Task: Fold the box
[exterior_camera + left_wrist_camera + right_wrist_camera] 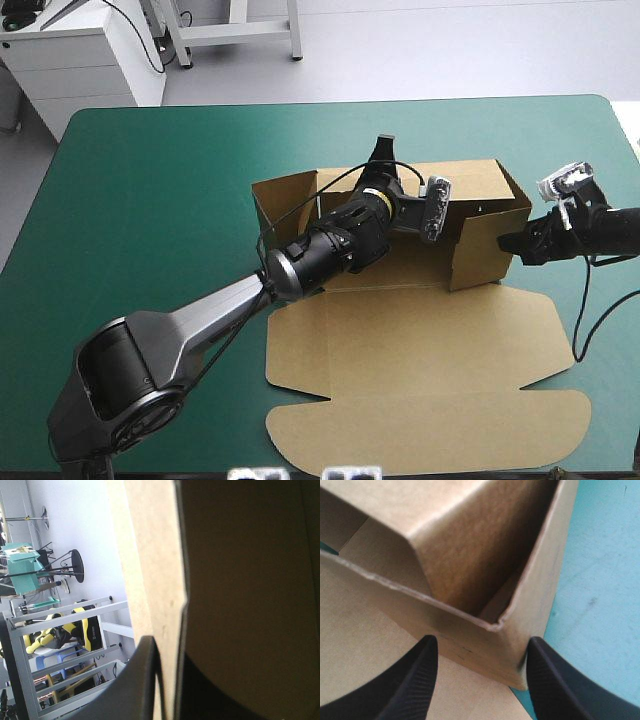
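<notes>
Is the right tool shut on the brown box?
No: the right wrist view shows the right tool open, its black fingers apart with a corner of the box between them.

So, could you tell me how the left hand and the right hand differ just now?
The left hand is shut on the far wall of the box; the right hand is open, holding nothing. The left hand reaches across the box's inside; the right hand sits outside, at its near right corner. Both are at raised walls, not the flat lid.
</notes>
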